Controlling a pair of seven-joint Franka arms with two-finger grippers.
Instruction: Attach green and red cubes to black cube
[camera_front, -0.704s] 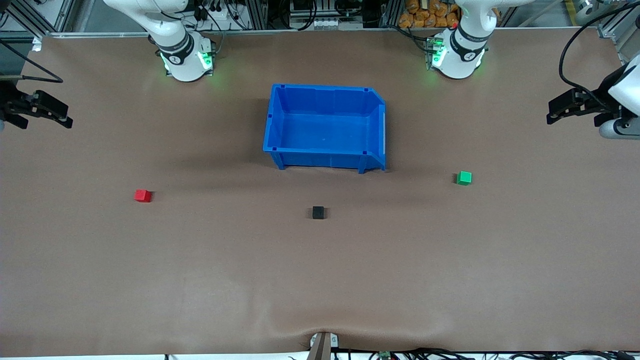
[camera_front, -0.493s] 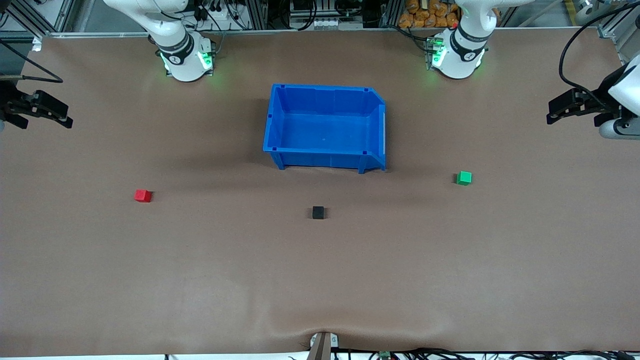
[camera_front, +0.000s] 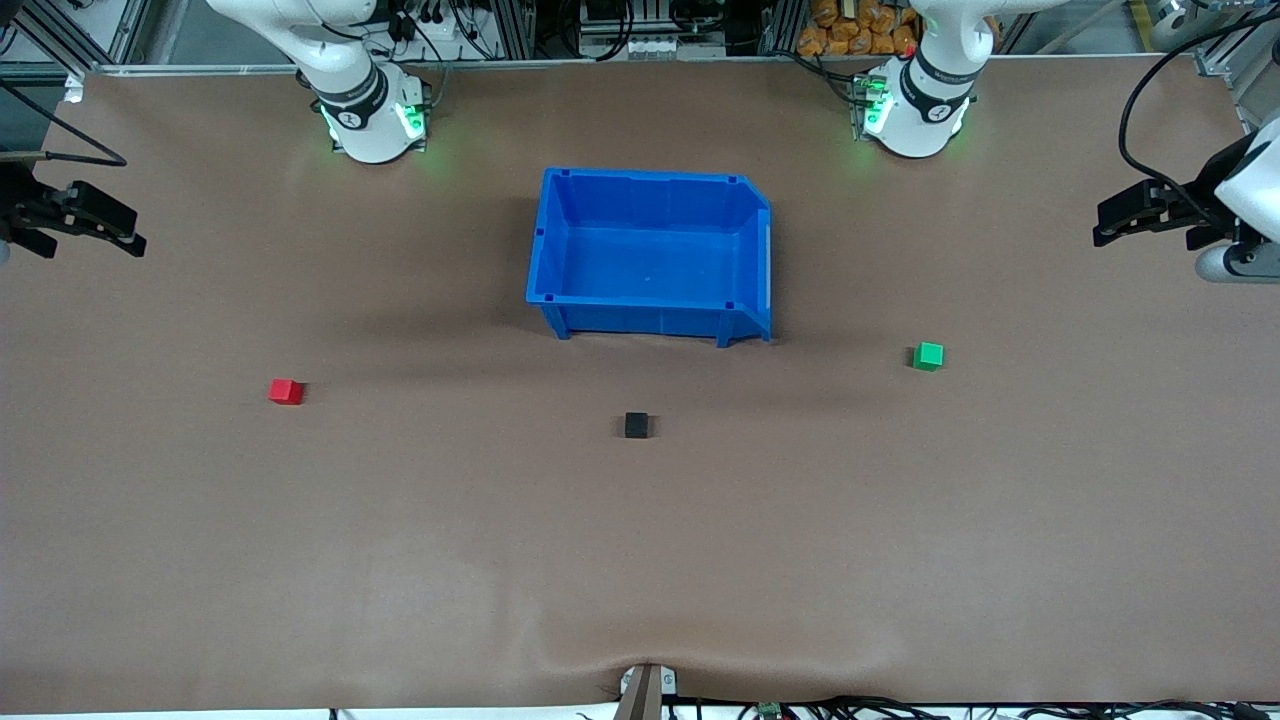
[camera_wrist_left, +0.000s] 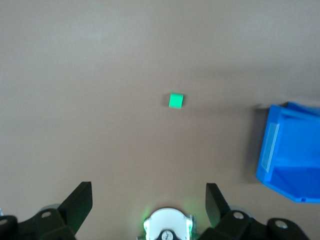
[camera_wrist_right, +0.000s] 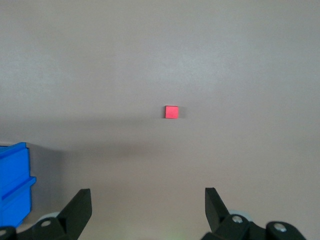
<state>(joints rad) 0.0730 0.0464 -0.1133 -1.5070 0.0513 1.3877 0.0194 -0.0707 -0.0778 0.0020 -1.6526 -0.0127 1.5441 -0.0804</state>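
Both jaws are hanging spread and empty: left gripper (camera_front: 1110, 228), right gripper (camera_front: 125, 236). Small matte black cube (camera_front: 636, 425) is sitting alone mid-desk; bright green cube (camera_front: 928, 356) at its 2 o'clock, bright red cube (camera_front: 286, 391) at 9. Nothing is attached yet.

Red cube (camera_front: 286, 391), green cube (camera_front: 929, 355), black cube (camera_front: 636, 425), blue bin (camera_front: 551, 240), brown table (camera_front: 400, 550).

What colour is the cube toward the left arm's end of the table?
Bright green; clearest in the left wrist view.

Both end effectors (camera_wrist_left: 149, 200) (camera_wrist_right: 148, 202) raised, fingers spread.
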